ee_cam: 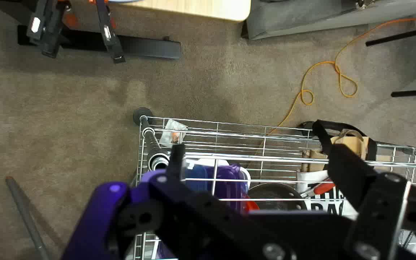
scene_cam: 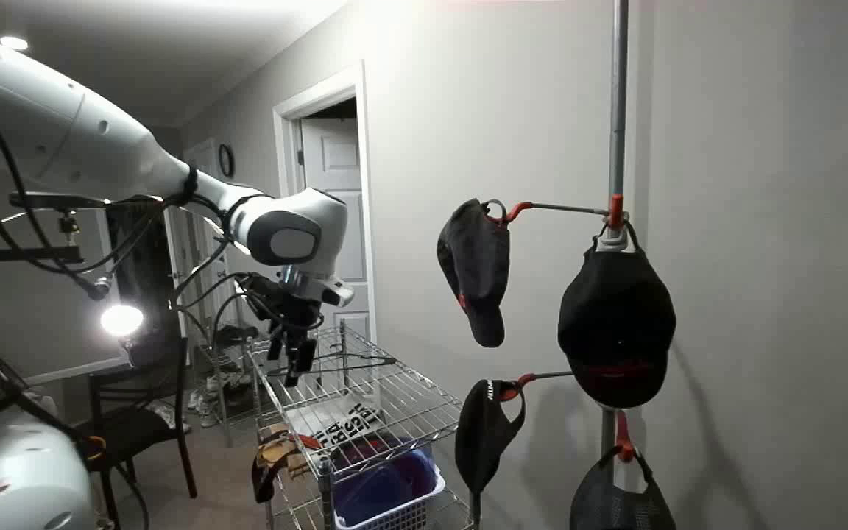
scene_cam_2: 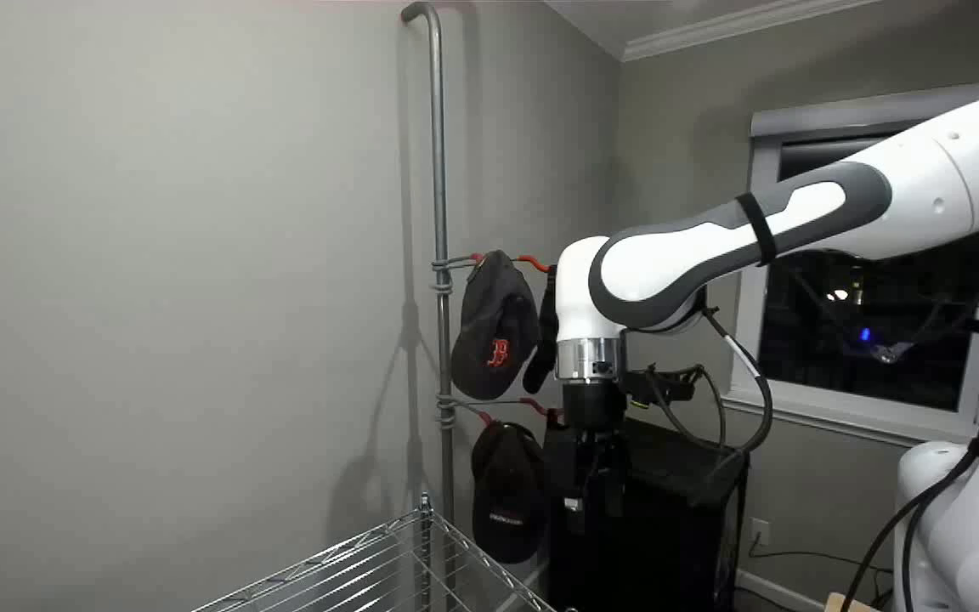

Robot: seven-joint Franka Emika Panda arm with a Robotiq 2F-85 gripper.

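Observation:
My gripper point(scene_cam: 291, 364) is black, points down and is empty. In the wrist view its fingers point(ee_cam: 258, 155) stand wide apart with nothing between them. It hangs above the chrome wire shelf point(scene_cam: 431, 386), whose wires show between the fingers point(ee_cam: 284, 159). Below are a purple container point(ee_cam: 226, 177), a dark pan point(ee_cam: 276, 191) with a red handle, and a white bag point(ee_cam: 312, 207) with black letters. In an exterior view the gripper point(scene_cam_2: 595, 510) shows before a black cabinet point(scene_cam_2: 668, 518). Dark caps hang on a metal pole rack, among them a cap with a red B point(scene_cam_2: 495, 331).
The metal pole point(scene_cam: 619, 103) stands by the wall, with red-tipped hooks and several caps point(scene_cam: 615, 316) beyond the shelf. A chair point(scene_cam: 137, 434) and a lit lamp point(scene_cam: 122, 320) stand near the arm. An orange cord point(ee_cam: 303, 83) and a table corner point(ee_cam: 208, 7) show in the wrist view.

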